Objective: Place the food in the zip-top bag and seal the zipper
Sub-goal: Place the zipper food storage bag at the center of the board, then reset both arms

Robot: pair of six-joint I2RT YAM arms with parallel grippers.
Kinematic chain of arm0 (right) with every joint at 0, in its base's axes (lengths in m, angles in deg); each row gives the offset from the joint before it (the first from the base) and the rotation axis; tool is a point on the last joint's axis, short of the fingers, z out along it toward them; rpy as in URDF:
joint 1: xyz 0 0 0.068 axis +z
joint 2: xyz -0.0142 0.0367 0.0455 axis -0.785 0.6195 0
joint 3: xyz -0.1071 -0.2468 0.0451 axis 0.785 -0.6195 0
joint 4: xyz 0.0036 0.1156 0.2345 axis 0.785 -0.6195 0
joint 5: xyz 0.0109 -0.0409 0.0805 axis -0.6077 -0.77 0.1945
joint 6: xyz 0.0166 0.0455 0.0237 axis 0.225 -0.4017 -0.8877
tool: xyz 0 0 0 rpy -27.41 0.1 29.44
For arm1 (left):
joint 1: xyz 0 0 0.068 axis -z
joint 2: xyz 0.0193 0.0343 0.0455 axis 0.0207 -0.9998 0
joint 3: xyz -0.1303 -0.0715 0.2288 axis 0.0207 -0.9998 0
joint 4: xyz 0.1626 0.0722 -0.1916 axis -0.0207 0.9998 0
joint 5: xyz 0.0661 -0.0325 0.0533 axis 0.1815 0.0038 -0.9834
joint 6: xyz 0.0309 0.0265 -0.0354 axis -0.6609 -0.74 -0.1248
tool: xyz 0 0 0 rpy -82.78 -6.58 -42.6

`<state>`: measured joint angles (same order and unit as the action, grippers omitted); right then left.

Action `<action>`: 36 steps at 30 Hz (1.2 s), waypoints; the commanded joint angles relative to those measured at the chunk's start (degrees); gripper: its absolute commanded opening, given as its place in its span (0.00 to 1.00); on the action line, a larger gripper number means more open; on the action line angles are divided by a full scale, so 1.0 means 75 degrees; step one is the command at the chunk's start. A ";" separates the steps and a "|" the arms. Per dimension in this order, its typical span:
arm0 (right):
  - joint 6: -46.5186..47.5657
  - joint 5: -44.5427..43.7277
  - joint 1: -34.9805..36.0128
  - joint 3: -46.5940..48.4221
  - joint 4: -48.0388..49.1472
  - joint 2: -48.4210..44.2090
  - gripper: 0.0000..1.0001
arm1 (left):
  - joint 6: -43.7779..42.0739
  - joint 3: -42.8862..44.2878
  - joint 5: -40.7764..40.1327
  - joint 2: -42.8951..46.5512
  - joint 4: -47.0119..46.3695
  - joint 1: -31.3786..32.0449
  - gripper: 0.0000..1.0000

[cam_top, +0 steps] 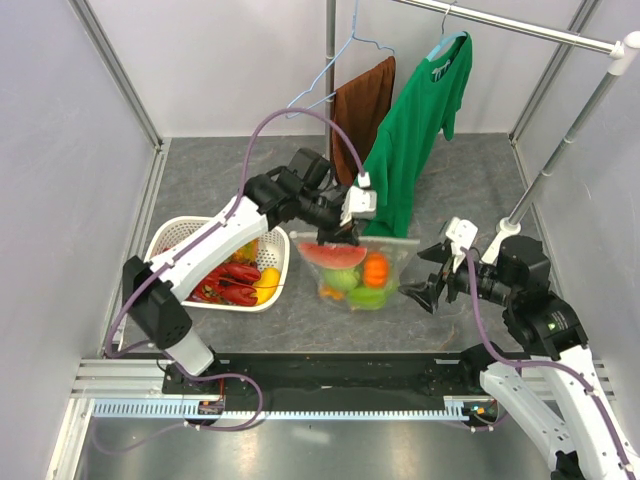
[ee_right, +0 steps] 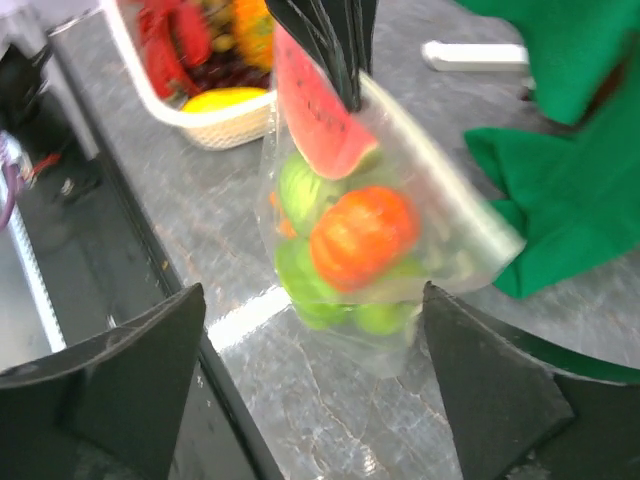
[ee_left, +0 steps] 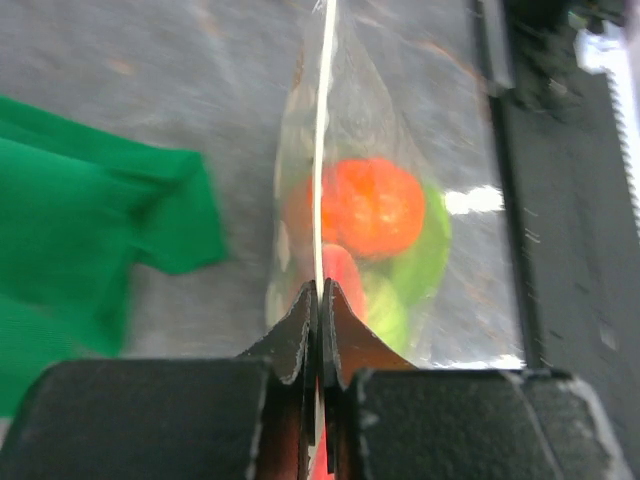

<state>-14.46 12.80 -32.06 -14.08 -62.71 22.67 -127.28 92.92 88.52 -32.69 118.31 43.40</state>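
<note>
At the far left, the white basket (cam_top: 160,240) sat on the table (cam_top: 200,170) and held red lobsters (cam_top: 232,272) with a yellow piece (cam_top: 267,283) at its right rim. Just right of the basket, my left gripper (ee_left: 320,295) was pressed together on the top edge of the bag (ee_right: 440,190), pinching the whitish zipper strip (ee_left: 325,120) near its middle. The wrist view showed the strip running straight away from the closed fingertips. The bag hung below that grip, between the basket and my right gripper. I could not tell whether its bottom rested on the table, nor whether the strip was sealed along its whole length. Inside the bag I noted a watermelon slice (ee_right: 318,125) uppermost at the left, an orange fruit (ee_right: 362,235) in the middle, and green fruits (ee_right: 300,185) beside and beneath it. To the right of the bag, my right gripper (cam_top: 425,272) was spread wide and held nothing. It faced the bag's right end from near by, apart from it. Behind the bag, a green shirt (cam_top: 425,110) hung from the rail, with a brown cloth (cam_top: 362,100) hanging to its left.
</note>
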 commanded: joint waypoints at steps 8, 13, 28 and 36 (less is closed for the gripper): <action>-0.2661 -0.2063 0.0027 0.1018 0.1070 0.0494 0.98 | -0.0989 0.1086 -0.1281 -0.0291 -0.0330 0.0123 0.02; -0.2944 -0.2239 0.0015 0.0820 0.1047 0.0306 0.98 | -0.0124 -0.1212 -0.1633 0.0202 -0.1219 0.1142 0.02; -0.2886 -0.2567 0.0027 0.0561 0.0285 0.0024 0.98 | 0.2831 -0.3021 -0.0955 0.0717 -0.2288 0.2223 0.88; -0.2898 -0.2930 0.0015 0.0889 -0.0183 0.0224 0.98 | 0.2701 -0.1801 -0.0942 0.2017 -0.0998 0.1767 1.00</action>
<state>-35.75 -6.26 -32.06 -9.66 -62.19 23.50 -108.61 75.52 78.88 -24.54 107.73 59.38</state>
